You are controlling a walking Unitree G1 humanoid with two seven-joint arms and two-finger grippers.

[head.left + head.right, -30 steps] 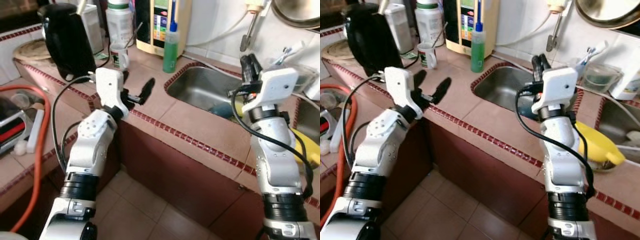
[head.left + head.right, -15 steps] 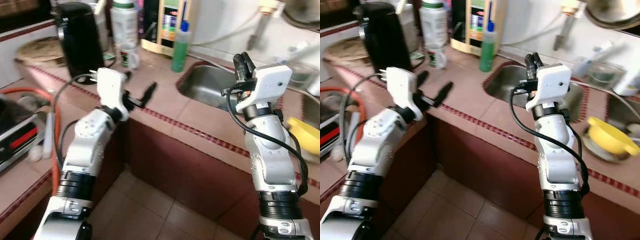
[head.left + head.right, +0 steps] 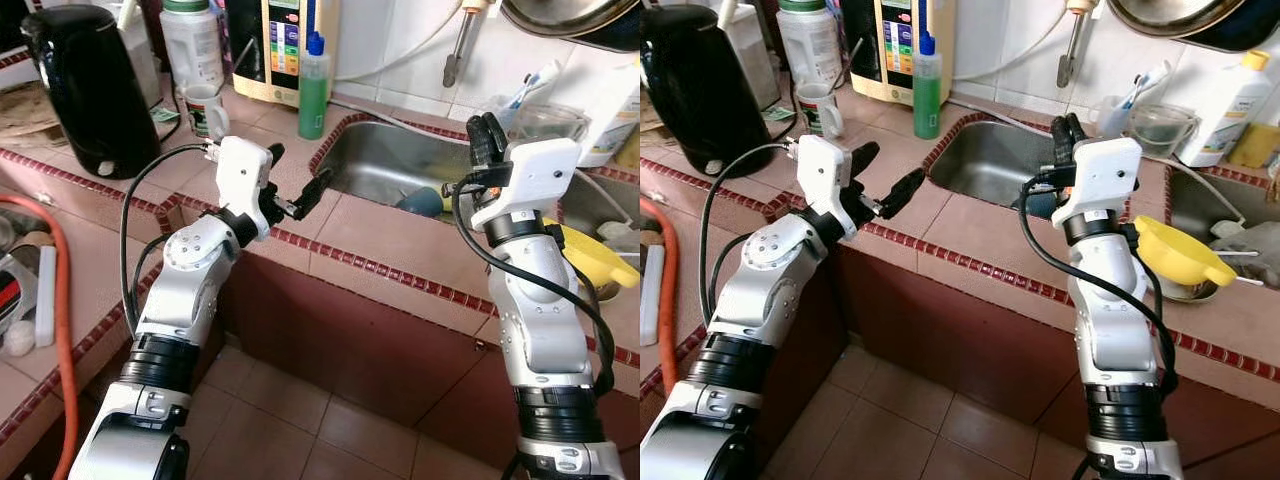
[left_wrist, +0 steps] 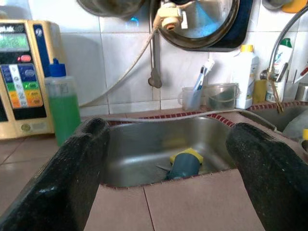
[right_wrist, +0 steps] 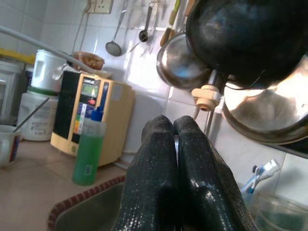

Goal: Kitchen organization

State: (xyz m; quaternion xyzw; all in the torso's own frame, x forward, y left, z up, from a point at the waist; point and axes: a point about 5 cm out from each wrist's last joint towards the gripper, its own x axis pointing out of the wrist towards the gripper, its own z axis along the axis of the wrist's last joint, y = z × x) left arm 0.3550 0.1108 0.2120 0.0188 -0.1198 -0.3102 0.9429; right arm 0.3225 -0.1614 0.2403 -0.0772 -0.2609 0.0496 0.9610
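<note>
- Honestly this looks like the very start of the tidy-up: nothing is picked up, and everything sits loose around the sink (image 3: 385, 170).
- Far off to the left of the sink stands a black kettle (image 3: 85, 90), with a white mug (image 3: 205, 108) and a big white jar (image 3: 192, 45) closer in, all on the tiled counter (image 3: 400, 245).
- The left gripper (image 3: 295, 185) hovers over the counter just at the sink's left rim, its fingers spread wide apart and holding nothing.
- A green soap bottle (image 3: 313, 85) stands just behind the sink's left corner, next to a yellowish appliance (image 3: 275, 45).
- Inside the sink lies a blue-and-yellow thing (image 4: 184, 163), maybe a scrubber or bottle, hard to tell. My guess is that's the first item to deal with, since the left gripper faces it.
- The right gripper (image 3: 487, 140) is raised over the sink's right edge, fingers pressed together and empty.
- Right of the sink, a yellow bowl (image 3: 1175, 250) is waiting too.
</note>
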